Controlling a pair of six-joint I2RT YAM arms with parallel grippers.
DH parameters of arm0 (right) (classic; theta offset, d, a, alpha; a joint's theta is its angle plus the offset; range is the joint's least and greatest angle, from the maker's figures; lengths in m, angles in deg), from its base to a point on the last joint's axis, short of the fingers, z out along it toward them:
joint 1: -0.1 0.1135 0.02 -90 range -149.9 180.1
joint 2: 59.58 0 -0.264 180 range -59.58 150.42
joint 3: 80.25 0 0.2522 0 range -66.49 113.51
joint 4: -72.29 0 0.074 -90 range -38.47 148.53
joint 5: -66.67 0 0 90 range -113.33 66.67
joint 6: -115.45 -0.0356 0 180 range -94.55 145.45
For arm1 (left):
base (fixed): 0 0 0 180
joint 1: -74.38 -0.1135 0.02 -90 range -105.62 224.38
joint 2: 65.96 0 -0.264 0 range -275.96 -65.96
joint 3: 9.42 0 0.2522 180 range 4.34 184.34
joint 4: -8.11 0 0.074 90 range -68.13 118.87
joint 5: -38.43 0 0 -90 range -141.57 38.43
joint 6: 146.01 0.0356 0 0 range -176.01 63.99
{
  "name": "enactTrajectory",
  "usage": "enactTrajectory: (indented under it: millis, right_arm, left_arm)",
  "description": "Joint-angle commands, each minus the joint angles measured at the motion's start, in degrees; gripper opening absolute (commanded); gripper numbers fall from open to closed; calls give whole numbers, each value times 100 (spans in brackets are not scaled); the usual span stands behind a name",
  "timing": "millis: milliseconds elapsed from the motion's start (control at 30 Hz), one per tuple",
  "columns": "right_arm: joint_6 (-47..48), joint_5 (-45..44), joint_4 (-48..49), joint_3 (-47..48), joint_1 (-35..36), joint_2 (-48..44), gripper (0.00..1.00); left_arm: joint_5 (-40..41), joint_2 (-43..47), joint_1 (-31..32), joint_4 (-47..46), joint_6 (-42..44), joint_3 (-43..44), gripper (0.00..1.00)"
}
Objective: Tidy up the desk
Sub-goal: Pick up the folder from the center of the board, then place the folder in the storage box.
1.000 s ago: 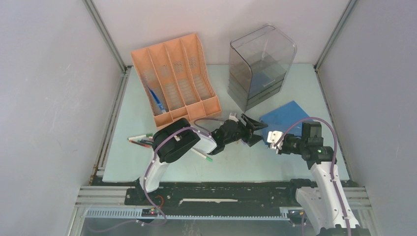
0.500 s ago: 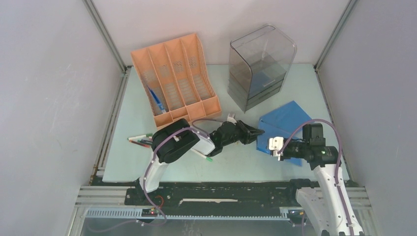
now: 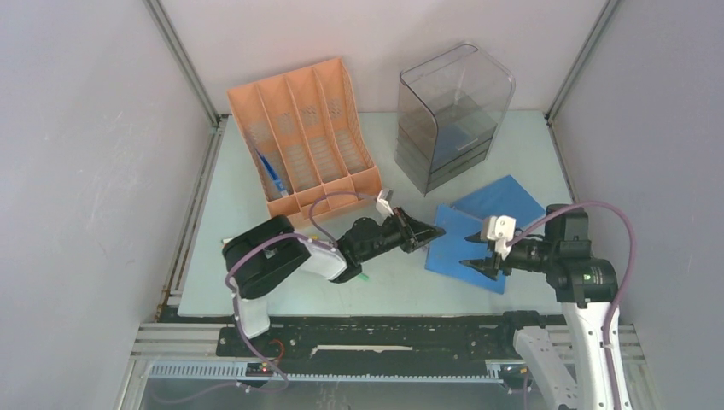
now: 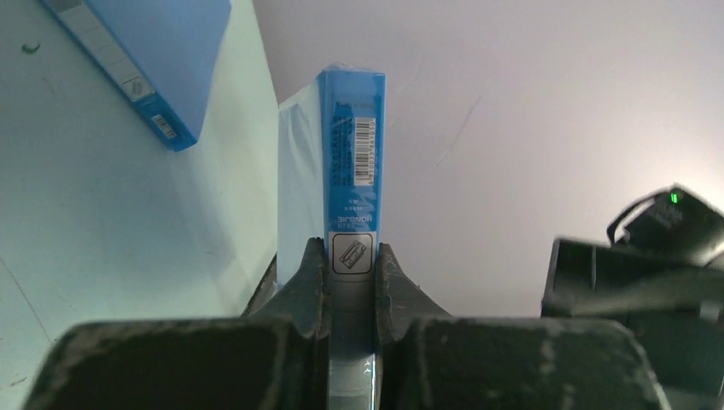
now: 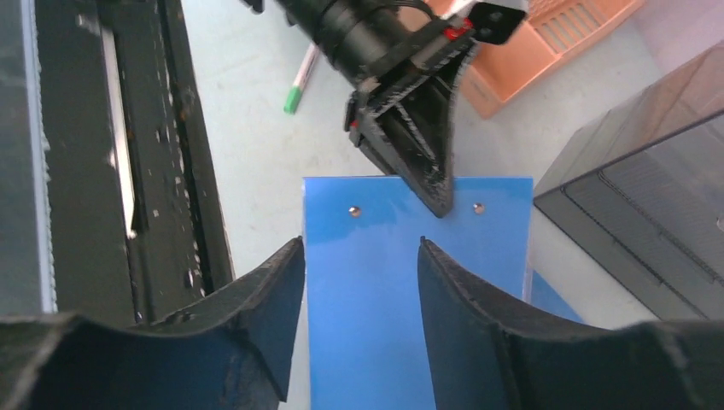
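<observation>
Since a second ago: left arm drawn back toward its base, left fingers now clamped on the folder spine. Right fingers have sprung apart and straddle its near edge, gripping nothing.

Progress, my estimate: early.
- Pen lies loose on the worktop; any others are hidden by the left arm.
- Rack holds one blue item in its left slot.
- Second folder lies flat, partly under the held one.
- Drawer unit, back right: contents unclear through tinted walls.

Worktop spans the cell under everything. Cannot tell whether the held folder is clear of it.
</observation>
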Motion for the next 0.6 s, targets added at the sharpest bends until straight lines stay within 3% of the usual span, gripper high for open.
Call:
enactTrajectory:
  millis: [0,100,167,267,333,467,567]
  right_arm:
    - [-1180,747,207,271,-666,218,61]
    - [-1358,1113,140,364,-1249,490,67]
    - [-1339,909,62,394,-1260,772,73]
    - [-1434,-49,154,396,-644,1033,85]
    - [-1456,-599,229,396,-24,1131,99]
    - [-1296,-892,301,494,424,1261,100]
    - [-738,-806,49,778,659,1432,100]
  left_arm:
    - [-191,726,-20,-492,1623,-394,0]
    - [-126,1187,-39,-90,2588,-709,0]
    - [98,1642,-39,186,3309,-972,0]
    - [611,2356,-32,460,4638,-1433,0]
    - [768,2818,-36,442,5384,-1766,0]
    - [472,3676,-54,621,6686,-2235,0]
    - [96,4333,-75,1350,7419,-2355,0]
